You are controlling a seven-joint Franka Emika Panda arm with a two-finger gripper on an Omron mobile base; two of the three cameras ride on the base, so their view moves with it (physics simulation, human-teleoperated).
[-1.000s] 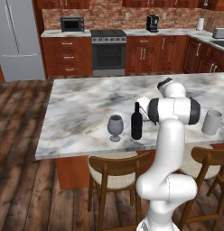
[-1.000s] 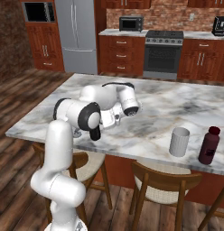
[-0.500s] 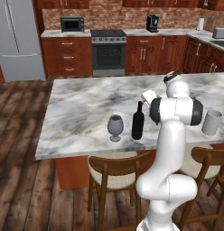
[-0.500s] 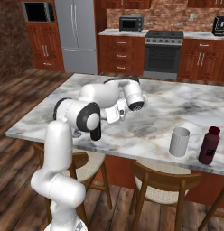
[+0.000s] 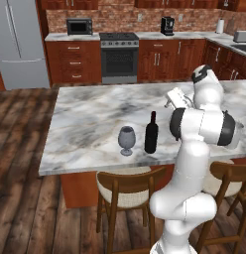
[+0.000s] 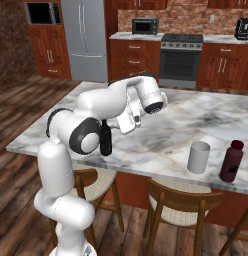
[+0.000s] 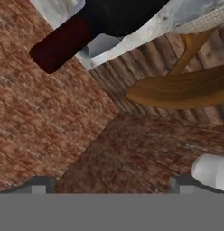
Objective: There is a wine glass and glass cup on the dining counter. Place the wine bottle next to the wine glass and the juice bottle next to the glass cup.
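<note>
The dining counter (image 5: 85, 119) (a marble-topped bench on a red-brown wood base) is standing in a kitchen with wood plank flooring, red-brown cabinets, a brick backsplash, a steel refrigerator (image 6: 86, 37) and a black range (image 5: 119, 57). A microwave (image 5: 79, 26) and a coffee machine (image 5: 167, 25) are sitting on the rear worktop. Wooden cushioned stools (image 5: 123, 191) are lining the near edge of the bench.

The wine glass (image 5: 126, 140) is standing upright near the near edge of the bench, toward its left end. The wine bottle (image 5: 152, 133) is standing upright just beside it, apart from it. In the hand view the bottle's dark red top and black shoulder (image 7: 86, 27) are showing at the upper edge.

The glass cup (image 6: 198, 157) is standing near the near edge toward the other end of the bench, looking empty, with the juice bottle (image 6: 231, 161) upright just beside it, capped.

The gripper (image 6: 137, 118) is hanging above the bench, beyond the wine bottle and clear of it. The jaws are holding nothing; how wide they are standing cannot be told.
</note>
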